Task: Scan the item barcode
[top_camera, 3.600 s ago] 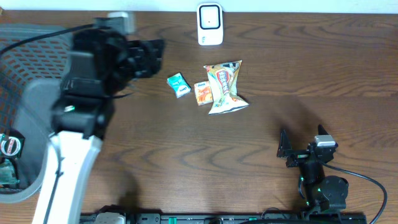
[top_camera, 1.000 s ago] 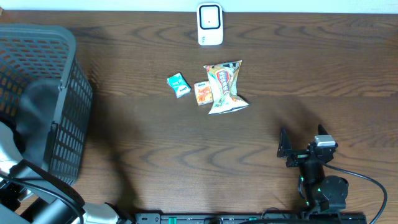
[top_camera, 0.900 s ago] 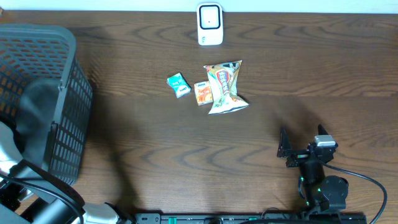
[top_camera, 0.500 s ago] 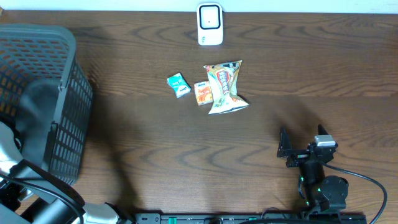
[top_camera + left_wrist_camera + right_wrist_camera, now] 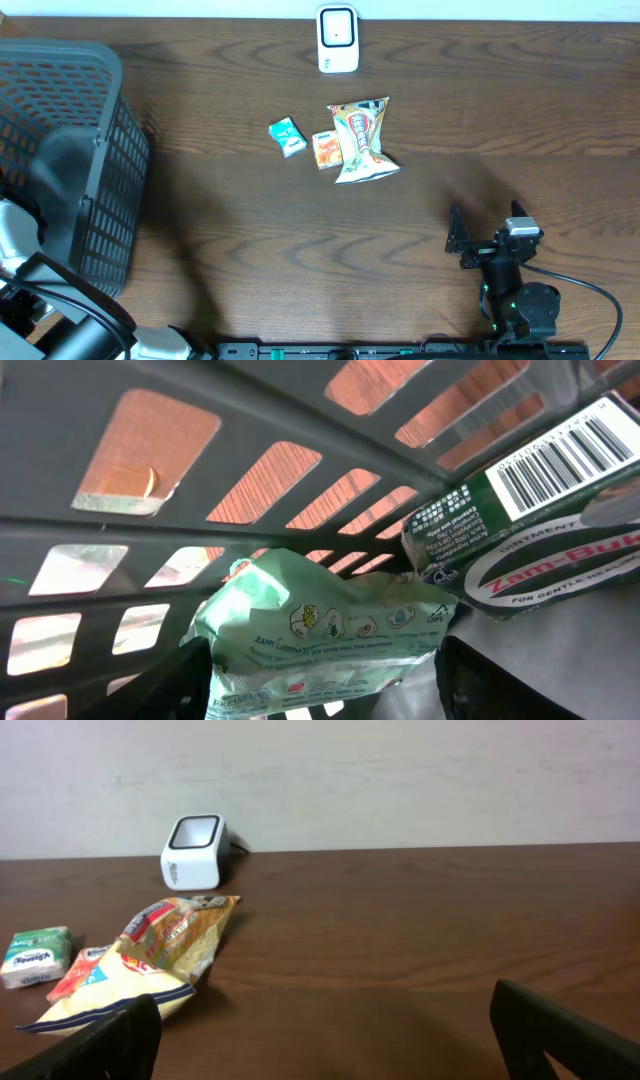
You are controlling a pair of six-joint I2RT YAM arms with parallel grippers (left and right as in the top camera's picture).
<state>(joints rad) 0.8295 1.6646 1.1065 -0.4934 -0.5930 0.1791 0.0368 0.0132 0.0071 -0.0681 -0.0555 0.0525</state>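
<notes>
Three packets lie on the table (image 5: pixel 420 290), just below the barcode scanner (image 5: pixel 338 38) at 12 o'clock: a small green packet (image 5: pixel 287 136), an orange packet (image 5: pixel 324 149) and a snack bag (image 5: pixel 360 140) touching the orange one.

The left arm is down inside the black mesh basket (image 5: pixel 95 60) at 9 o'clock. There the left claw (image 5: pixel 325 680) straddles a pale green pouch (image 5: pixel 320 625), which lies against the basket wall. A Zam-Buk box (image 5: pixel 540 480) sits at its 2 o'clock with the barcode facing up. The jaws stand well apart, one at each edge of the pouch. The pouch looks flat and unsqueezed, so I read the claw as open, not yet gripping.

That looks like the start of a pick-up from the basket. The next move probably calls for closing the claw on the pouch. After that, the pouch must be lifted out and its barcode turned toward the scanner window.

At 5 o'clock the right claw (image 5: pixel 487 228) is spread fully wide and holds nothing, with the packets well apart from it toward 11 o'clock.
</notes>
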